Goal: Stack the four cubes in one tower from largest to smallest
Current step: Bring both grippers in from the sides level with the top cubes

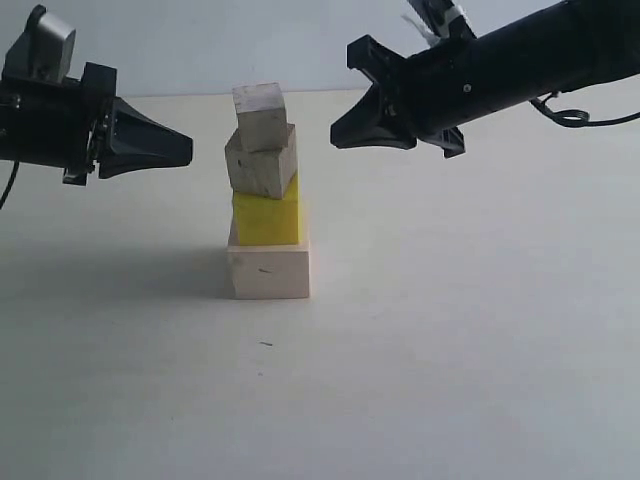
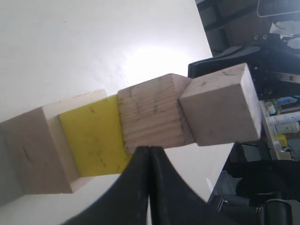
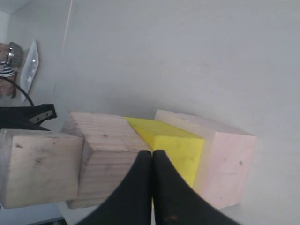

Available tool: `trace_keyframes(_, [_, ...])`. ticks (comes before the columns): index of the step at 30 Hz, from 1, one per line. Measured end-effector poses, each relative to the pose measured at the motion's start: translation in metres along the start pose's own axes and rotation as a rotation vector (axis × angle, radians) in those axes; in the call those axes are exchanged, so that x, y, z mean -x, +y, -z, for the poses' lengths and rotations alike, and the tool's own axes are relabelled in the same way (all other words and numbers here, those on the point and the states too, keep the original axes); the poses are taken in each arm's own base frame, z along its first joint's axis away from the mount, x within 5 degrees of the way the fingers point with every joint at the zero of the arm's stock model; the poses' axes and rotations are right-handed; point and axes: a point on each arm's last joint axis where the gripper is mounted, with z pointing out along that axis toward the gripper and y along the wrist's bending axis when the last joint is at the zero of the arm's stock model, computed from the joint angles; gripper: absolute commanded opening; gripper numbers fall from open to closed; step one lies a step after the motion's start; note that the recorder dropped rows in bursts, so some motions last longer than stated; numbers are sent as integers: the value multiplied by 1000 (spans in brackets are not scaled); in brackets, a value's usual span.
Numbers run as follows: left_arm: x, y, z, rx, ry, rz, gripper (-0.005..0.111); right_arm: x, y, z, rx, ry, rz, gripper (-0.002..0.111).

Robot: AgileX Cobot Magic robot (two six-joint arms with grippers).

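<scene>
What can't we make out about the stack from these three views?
- Exterior view: far faces of the tower hidden by the cubes themselves; front-to-back overhang of the greyish-white cube unclear.
- Left wrist view: shut left pincer covers a corner of the yellow cube.
- Right wrist view: shut right pincer hides part of the speckled tan cube.
- Left wrist view: background clutter too blurred to identify.

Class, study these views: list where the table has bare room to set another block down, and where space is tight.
Bare table lies on either side of the pale wood cube and in front of it, toward the camera. It is crowded up high: the shut left hand and right hand flank the speckled tan cube and greyish-white cube.
</scene>
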Motion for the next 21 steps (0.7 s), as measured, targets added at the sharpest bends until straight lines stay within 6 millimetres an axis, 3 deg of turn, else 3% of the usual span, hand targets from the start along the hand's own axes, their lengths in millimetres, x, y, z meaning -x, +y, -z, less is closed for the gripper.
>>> trace_keyframes(21, [6,6,-8,-78,10,-9,0,-3,8,0,85,36,-5,0])
